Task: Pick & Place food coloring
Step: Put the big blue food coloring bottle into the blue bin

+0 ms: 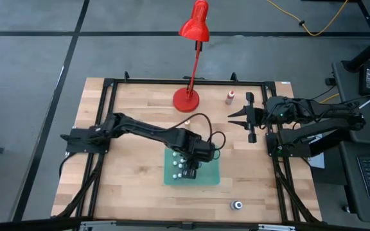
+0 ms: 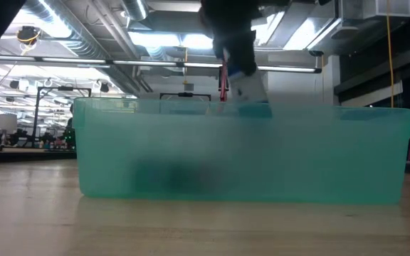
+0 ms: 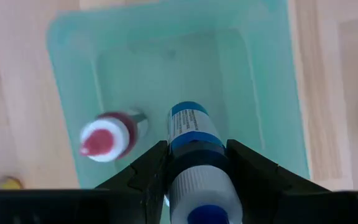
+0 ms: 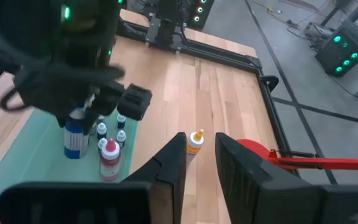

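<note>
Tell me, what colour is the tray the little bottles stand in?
Pale green tray, clearest in the left wrist view.

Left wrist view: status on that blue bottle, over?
Left gripper shut on blue bottle, over green tray. Red-capped bottle already inside. Right gripper waiting, empty.

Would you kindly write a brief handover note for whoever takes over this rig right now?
Left end effector: shut on a blue-topped bottle, over the green tray.
Right end effector: empty, slightly open, waiting at the table's right side.
Done: a red-topped bottle and several small bottles stand in the tray.
Left: release the blue one; outside the tray are an orange-capped bottle, a bottle near the lamp, and one near the front edge.
</note>
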Robot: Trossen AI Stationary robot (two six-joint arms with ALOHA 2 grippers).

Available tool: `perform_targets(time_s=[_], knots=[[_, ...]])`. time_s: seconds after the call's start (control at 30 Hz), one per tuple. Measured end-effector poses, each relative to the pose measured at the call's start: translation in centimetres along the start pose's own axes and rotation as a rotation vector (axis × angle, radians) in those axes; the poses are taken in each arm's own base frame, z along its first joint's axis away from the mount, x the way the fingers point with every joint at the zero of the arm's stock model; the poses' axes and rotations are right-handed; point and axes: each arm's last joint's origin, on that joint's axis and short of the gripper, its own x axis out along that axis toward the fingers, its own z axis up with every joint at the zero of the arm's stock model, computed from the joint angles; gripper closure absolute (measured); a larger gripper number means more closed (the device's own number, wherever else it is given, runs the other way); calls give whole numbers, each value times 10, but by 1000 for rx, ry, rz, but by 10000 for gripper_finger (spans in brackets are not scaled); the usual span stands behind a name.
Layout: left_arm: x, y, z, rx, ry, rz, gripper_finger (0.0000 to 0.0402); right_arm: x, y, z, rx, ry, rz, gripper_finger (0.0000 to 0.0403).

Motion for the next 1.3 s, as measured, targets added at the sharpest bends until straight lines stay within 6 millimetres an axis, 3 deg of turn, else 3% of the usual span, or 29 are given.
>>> perform_targets(time_s=[0.23, 0.43, 0.87, 1.3], knots=[[33, -4, -3, -58, 79, 1, 257, 0, 0, 0, 0, -2, 4, 315], [48, -7, -4, -85, 110, 7, 257, 0, 1, 0, -3, -9, 33, 315], [48, 1, -3, -111, 105, 28, 255, 0, 1, 0, -9, -9, 34, 315], [47, 0, -4, -111, 112, 4, 206, 0, 1, 0, -33, -9, 34, 315]])
